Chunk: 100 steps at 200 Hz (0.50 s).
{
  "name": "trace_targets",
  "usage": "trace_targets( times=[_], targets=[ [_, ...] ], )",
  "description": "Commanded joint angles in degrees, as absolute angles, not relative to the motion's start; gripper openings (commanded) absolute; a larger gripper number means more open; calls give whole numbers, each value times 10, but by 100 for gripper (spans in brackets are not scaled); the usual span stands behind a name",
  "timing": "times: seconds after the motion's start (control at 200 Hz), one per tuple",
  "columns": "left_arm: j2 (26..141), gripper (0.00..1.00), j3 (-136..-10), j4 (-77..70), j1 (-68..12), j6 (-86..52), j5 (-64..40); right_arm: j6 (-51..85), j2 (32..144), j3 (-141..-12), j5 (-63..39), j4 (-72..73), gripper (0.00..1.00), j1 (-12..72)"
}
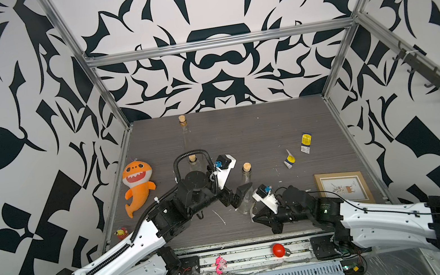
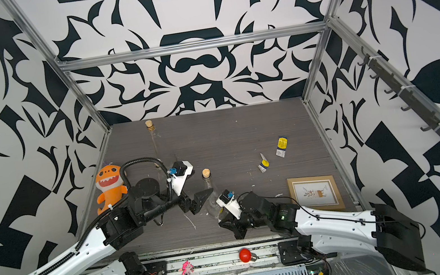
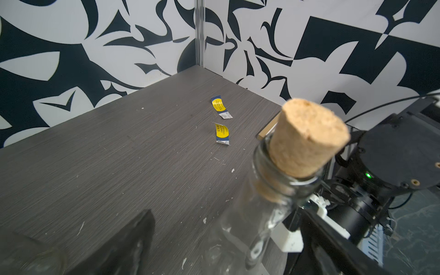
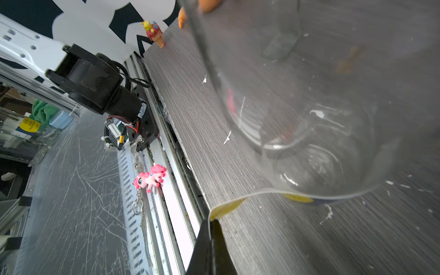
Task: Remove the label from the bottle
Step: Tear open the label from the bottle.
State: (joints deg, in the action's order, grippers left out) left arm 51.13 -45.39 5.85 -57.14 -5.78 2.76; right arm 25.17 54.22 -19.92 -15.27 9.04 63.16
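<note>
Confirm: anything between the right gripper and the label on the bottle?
Nothing visible. The right gripper is shut on the peeled end of the label; the rest of it clings to the base of the bottle.

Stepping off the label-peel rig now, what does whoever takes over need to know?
Left pincer: open, straddling the corked bottle, not clamped.
Right pincer: shut on the free edge of the label.
Done: label partly peeled; the rest is stuck low on the glass.
Left: pull it fully off, probably bracing the bottle first. Two loose labels already lie on the table.
</note>
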Motion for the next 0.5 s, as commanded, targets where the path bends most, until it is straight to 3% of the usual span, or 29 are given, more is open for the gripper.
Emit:
trace_targets(
  times=[0.0, 0.495],
  targets=[
    [504, 99, -448, 27, -573, -68, 31, 270, 549, -186, -113, 170, 0, 659],
    [532, 99, -447, -25, -587, -79, 8, 278, 586, -183, -65, 220, 0, 703]
  ],
)
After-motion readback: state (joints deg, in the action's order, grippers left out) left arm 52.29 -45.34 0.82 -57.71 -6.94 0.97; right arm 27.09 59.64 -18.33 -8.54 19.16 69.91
